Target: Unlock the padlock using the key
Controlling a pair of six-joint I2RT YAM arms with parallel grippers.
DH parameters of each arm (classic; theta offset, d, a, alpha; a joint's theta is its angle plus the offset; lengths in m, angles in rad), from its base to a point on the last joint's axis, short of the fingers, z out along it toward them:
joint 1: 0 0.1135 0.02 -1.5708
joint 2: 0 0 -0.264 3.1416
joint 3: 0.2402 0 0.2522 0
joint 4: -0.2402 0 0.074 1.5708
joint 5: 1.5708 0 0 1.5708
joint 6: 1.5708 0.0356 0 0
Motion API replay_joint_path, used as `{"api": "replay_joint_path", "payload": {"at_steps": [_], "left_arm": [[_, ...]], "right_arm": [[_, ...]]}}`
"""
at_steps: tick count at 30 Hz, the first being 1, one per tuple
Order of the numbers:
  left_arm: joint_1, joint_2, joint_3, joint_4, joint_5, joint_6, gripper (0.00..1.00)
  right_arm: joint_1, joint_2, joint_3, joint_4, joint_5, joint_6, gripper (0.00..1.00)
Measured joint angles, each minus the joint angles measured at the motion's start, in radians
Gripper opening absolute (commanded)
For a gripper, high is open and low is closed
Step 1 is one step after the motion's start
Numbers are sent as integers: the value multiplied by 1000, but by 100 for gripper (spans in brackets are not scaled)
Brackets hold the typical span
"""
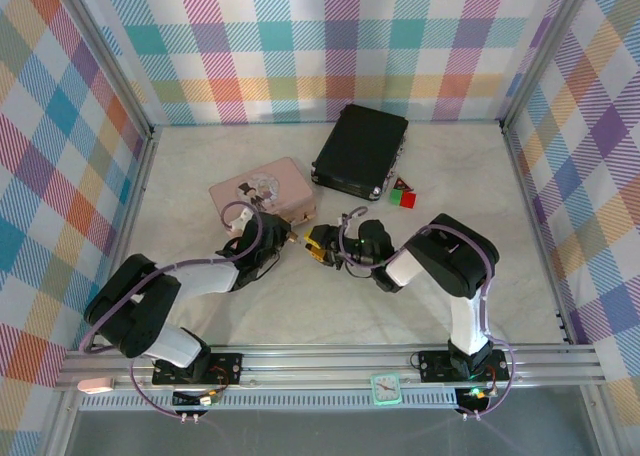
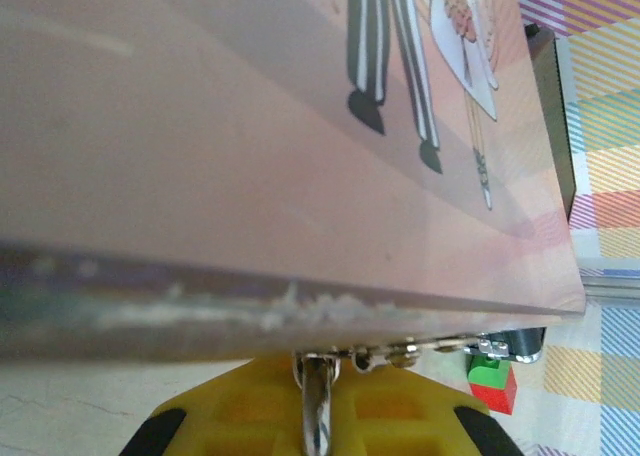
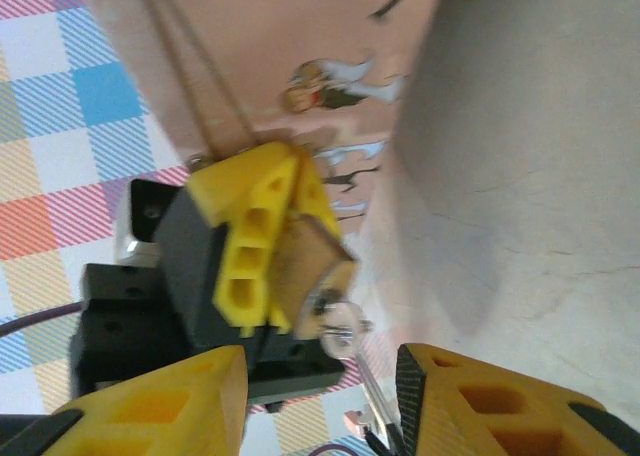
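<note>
The brass padlock (image 3: 312, 264) hangs above the table, pinched between the yellow fingers of my left gripper (image 1: 289, 235). In the left wrist view its silver shackle (image 2: 318, 406) runs between the closed fingers (image 2: 400, 416). The silver key (image 3: 341, 323) sticks out of the padlock's lower end, round head showing, with a thin silver piece (image 3: 372, 396) hanging below it. My right gripper (image 3: 320, 401) is open just under the key, one finger on each side and neither touching it. From above, the right gripper (image 1: 321, 245) faces the left one, almost tip to tip.
The pink tin (image 1: 262, 189) lies right behind the left gripper, and its lid looms close in the left wrist view (image 2: 250, 146). A black case (image 1: 360, 149) sits at the back. Red and green blocks (image 1: 402, 196) lie beside it. Checkered walls enclose the table.
</note>
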Motion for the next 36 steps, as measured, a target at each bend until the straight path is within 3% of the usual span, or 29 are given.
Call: {"api": "replay_joint_path", "payload": {"at_steps": [5,14,18,25,36], "left_arm": [[-13,44,0,45,0,-30,0],[-22,50,-1,59,-12,-42,0],[-24,49,-1,75,-12,-54,0],[-29,48,-1,82,-12,-60,0],[-31,38,-1,82,-17,-63,0]], "right_arm": [[9,25,23,48,17,27,30],[9,42,-20,92,77,34,38],[9,38,-43,45,93,35,36],[10,81,-18,79,94,47,23],[11,85,6,95,96,55,21]]}}
